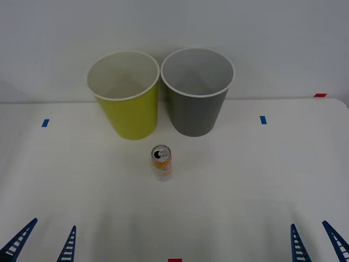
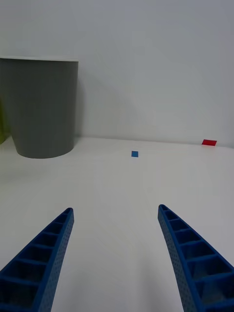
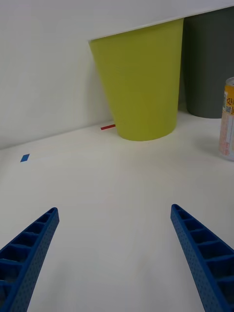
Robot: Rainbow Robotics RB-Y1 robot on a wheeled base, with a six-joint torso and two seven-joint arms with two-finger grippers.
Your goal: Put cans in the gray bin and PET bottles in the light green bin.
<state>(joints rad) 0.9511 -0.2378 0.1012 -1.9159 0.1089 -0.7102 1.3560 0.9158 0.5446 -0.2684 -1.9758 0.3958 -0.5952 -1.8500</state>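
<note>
My left tool [image 1: 39, 242] sits at the lower left of the front frame, fingers spread apart and empty; my right tool [image 1: 319, 242] at the lower right is the same, spread and holding nothing. Both are well apart from the work.

The slim drink can with orange-and-white label and silver pull-tab top [image 1: 161, 162] stands upright on the white worktop [image 1: 256, 180], centre of frame, just below the gap between the two bins. Upper centre: the tall tapered dark gray bin with white rim [image 1: 196, 112], right of the tall tapered yellow-green bin with white rim [image 1: 132, 112]. They stand rim to rim, nearly touching.

Step in hand, as I judge it: reach for the can. I should approach level, straddle the mid-body, and close gently, since the thin metal wall looks smooth and slick and likely tips easily. Then lift clear of the white rim before releasing over the gray bin's pale inside.

Small blue tape marks [image 1: 263, 119] dot the matte worktop.
</note>
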